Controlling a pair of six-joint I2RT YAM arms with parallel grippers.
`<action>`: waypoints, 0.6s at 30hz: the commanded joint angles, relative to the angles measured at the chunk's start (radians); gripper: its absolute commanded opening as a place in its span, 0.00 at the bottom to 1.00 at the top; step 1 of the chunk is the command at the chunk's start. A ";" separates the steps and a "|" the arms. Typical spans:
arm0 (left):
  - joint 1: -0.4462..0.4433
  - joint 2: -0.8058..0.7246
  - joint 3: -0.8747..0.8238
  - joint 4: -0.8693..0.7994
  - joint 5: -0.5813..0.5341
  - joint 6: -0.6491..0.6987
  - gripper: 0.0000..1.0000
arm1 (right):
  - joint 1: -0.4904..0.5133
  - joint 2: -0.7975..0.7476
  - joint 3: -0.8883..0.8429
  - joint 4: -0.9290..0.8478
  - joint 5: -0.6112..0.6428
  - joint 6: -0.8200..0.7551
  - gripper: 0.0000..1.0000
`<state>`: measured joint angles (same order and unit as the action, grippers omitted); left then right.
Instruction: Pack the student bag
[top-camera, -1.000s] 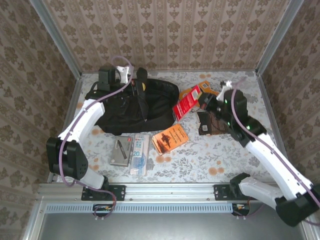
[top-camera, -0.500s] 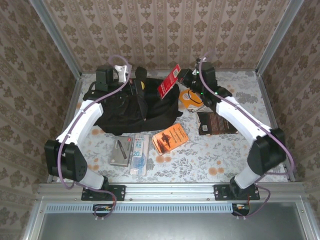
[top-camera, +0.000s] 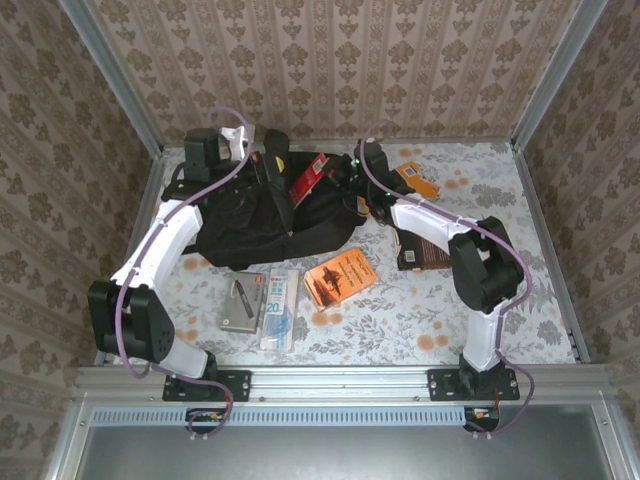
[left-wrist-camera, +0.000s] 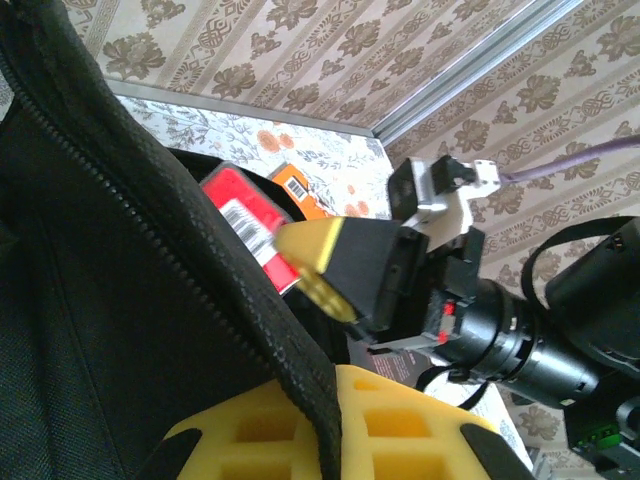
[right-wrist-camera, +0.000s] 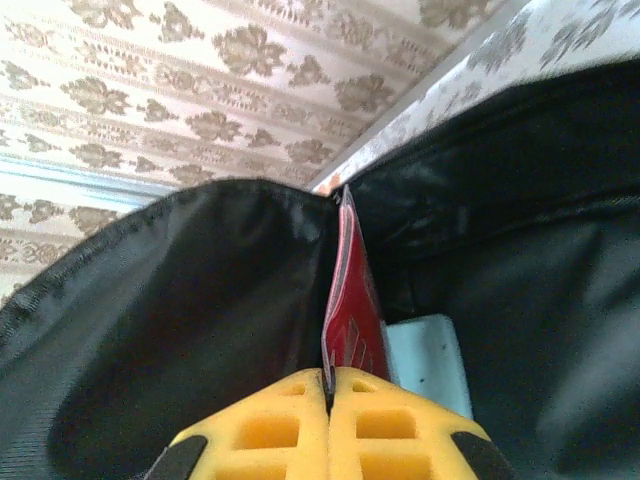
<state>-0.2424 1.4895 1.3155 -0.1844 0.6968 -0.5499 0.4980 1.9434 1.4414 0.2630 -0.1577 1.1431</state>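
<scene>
Nearest me on the flower-patterned table top (top-camera: 400, 325) lie a flat grey case (top-camera: 240, 303), a white and blue packet (top-camera: 281, 306) touching its right side, and a thin orange book (top-camera: 340, 277); a dark brown book (top-camera: 432, 250) lies partly under the right arm. Beyond them, on the table's far left part, lies the student bag (top-camera: 240, 228), a big black soft fabric backpack. The left gripper (left-wrist-camera: 318, 400) is clenched on its zipped rim, holding the mouth up. The right gripper (right-wrist-camera: 328, 385) pinches a thin red book (top-camera: 305, 172), which stands edge-on inside the opening. Farthest back lies a small orange book (top-camera: 416, 179).
</scene>
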 joint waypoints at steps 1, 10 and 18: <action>0.013 -0.046 0.004 0.101 0.039 -0.018 0.00 | 0.030 0.050 0.084 0.011 -0.037 0.049 0.00; 0.026 -0.047 -0.004 0.118 0.046 -0.035 0.00 | 0.114 0.236 0.314 -0.216 -0.100 0.030 0.00; 0.035 -0.050 -0.007 0.118 0.044 -0.035 0.00 | 0.145 0.252 0.472 -0.518 -0.019 -0.120 0.59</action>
<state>-0.2142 1.4818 1.3045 -0.1596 0.7109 -0.5774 0.6403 2.2349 1.8896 -0.1181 -0.2096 1.0954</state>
